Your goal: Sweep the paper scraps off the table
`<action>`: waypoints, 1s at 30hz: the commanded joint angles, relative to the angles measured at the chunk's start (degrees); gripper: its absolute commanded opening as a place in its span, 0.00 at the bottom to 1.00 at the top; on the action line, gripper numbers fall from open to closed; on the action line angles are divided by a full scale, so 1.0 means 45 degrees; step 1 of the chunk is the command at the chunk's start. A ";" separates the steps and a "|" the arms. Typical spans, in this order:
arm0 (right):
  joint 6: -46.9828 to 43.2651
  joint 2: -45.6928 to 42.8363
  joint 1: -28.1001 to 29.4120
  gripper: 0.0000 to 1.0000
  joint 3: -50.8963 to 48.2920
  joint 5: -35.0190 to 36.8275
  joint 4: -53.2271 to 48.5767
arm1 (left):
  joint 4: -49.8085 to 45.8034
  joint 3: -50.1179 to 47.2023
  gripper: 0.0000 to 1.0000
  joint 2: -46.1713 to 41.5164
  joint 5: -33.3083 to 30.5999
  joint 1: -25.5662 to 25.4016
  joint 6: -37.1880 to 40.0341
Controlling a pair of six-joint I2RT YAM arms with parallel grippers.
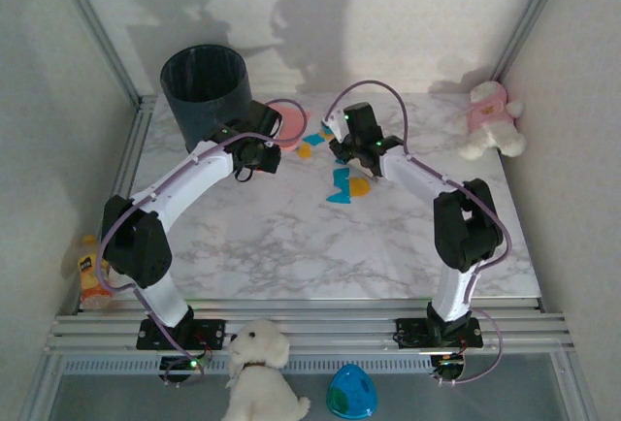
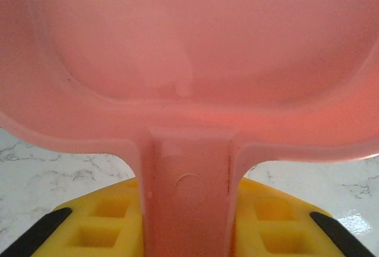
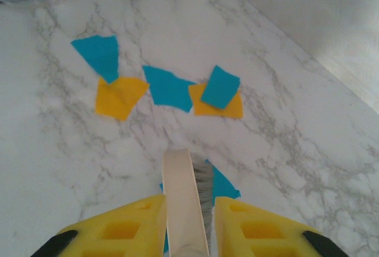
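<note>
Right end effector (image 3: 188, 212), mine, is clenched on a white brush (image 3: 177, 186); paper scraps (image 3: 169, 88) lie on the worktop (image 3: 284, 150) just ahead of it, one beneath. Left end effector (image 2: 186, 221) grasps the pink dustpan (image 2: 195, 44) by its handle.

Ahead of your right gripper (image 3: 188, 205) the paper scraps (image 3: 169, 86) looked matt, the table (image 3: 308, 150) smooth and glossy; its brush handle (image 3: 180, 186) and the pink dustpan (image 2: 189, 61) in your left gripper (image 2: 188, 209) were smooth plastic.

so the pink dustpan (image 2: 195, 50) gets cut off at the top and both sides of the left wrist cam, and on the right wrist cam one blue scrap (image 3: 225, 185) is half buried under the brush (image 3: 185, 198)
</note>
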 commanded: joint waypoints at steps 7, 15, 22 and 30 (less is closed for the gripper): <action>0.0418 -0.1974 0.0000 0.00 -0.1379 -0.0582 -0.0661 | -0.0436 -0.0155 0.00 0.0233 0.0258 -0.0010 0.0464; 0.1269 -0.3170 0.0009 0.00 -0.2258 -0.0201 0.0305 | -0.0441 -0.0681 0.00 -0.0171 0.0849 -0.0328 0.1470; 0.2942 -0.4298 0.0009 0.00 -0.3166 0.0825 0.1512 | -0.0291 -0.1624 0.00 -0.0773 0.0657 -0.0537 0.2879; 0.4062 -0.4963 -0.0007 0.00 -0.4150 0.3416 0.2446 | 0.0038 -0.3108 0.00 -0.1253 0.1055 -0.1139 0.4705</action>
